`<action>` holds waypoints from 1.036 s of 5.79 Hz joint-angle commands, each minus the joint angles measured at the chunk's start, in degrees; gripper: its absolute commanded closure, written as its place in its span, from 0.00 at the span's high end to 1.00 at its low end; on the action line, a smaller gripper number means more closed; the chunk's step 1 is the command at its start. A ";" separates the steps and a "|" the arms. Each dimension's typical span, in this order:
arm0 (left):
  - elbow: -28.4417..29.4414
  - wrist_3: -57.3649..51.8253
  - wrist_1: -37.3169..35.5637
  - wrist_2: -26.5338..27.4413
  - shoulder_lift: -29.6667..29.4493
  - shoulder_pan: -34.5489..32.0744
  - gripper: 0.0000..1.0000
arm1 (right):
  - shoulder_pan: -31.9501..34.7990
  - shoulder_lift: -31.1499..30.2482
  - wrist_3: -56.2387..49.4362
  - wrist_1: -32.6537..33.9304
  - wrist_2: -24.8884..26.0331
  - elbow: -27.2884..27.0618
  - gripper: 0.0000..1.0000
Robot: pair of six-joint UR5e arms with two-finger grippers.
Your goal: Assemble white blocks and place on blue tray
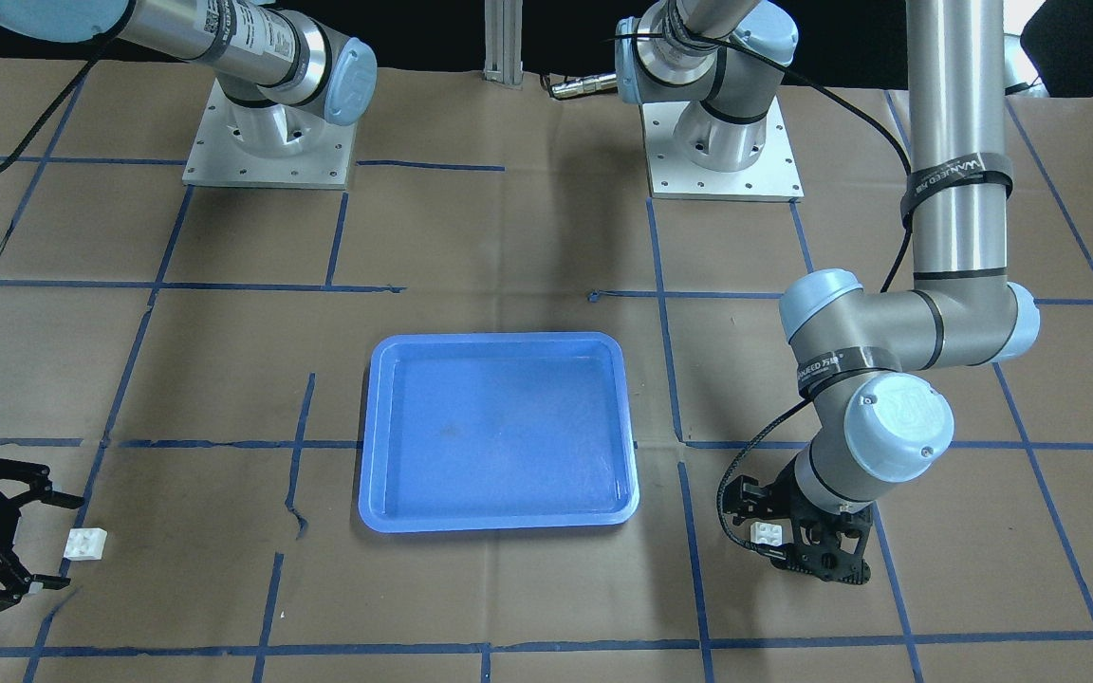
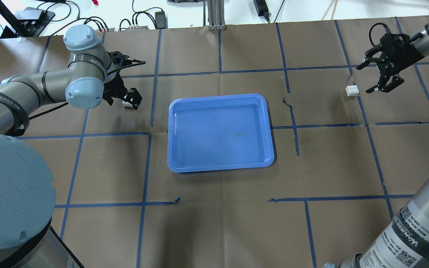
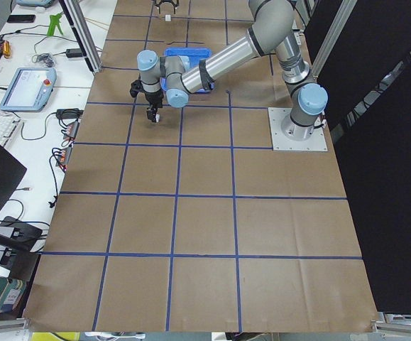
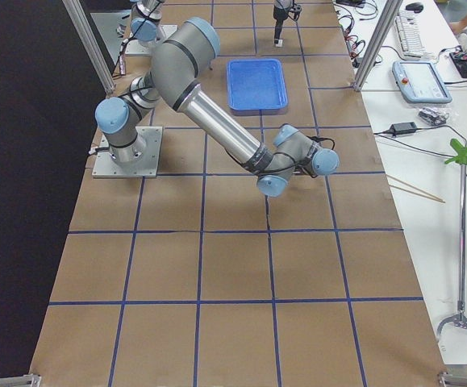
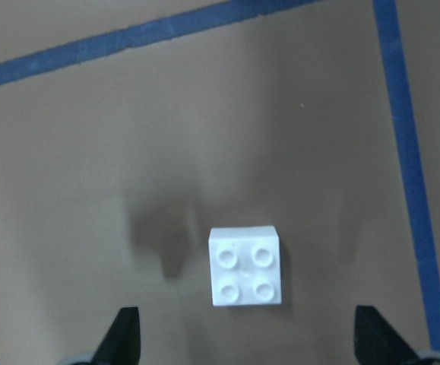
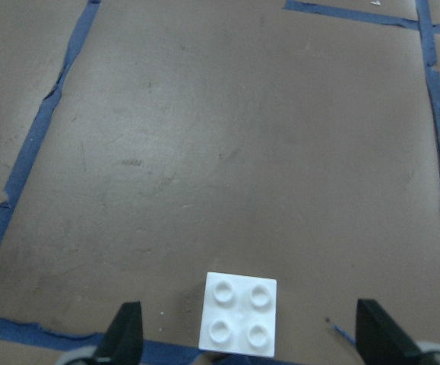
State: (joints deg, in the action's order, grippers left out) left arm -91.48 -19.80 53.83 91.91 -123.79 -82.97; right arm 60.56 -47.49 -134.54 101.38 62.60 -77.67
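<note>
While our L gripper (image 5: 251, 338) hung wide open, empty, over one white block (image 5: 246, 266), we saw the blue tray (image 2: 169, 137) at centre; R gripper (image 2: 364, 79), also wide open & empty, sat just beside the other white block (image 2: 352, 90).

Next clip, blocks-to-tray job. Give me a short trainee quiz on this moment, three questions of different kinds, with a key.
1. True or false: the blue tray holds a white block.
2. Pick one. The left end effector is: A) shut on a block; B) open over a white block lying studs-up on the table; C) inside the tray.
3. Fill in: the other white block, by the open right end effector, shows ___ studs on top.

Key: 1 false; 2 B; 3 four.
</note>
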 commanded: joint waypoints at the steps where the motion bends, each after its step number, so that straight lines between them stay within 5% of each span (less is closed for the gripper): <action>1: 0.86 -0.15 -0.30 -0.07 -1.79 0.00 0.93 | -0.18 0.73 -0.20 0.04 0.07 -0.02 1.00; 2: 0.43 -0.33 -1.61 -0.15 -2.06 0.00 0.65 | -0.44 0.73 0.32 0.04 0.15 -0.02 0.95; 4: 0.60 -0.77 -1.62 -0.24 -2.68 0.00 0.07 | -0.53 0.64 0.41 0.04 0.15 0.06 0.63; 6: 0.86 0.01 -0.92 -0.24 0.29 -0.26 0.00 | -0.53 0.47 0.41 0.04 0.15 0.15 0.46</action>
State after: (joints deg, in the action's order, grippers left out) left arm -90.68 -20.36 52.44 91.68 -124.95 -83.06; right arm 60.04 -46.95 -134.17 101.43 62.75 -77.57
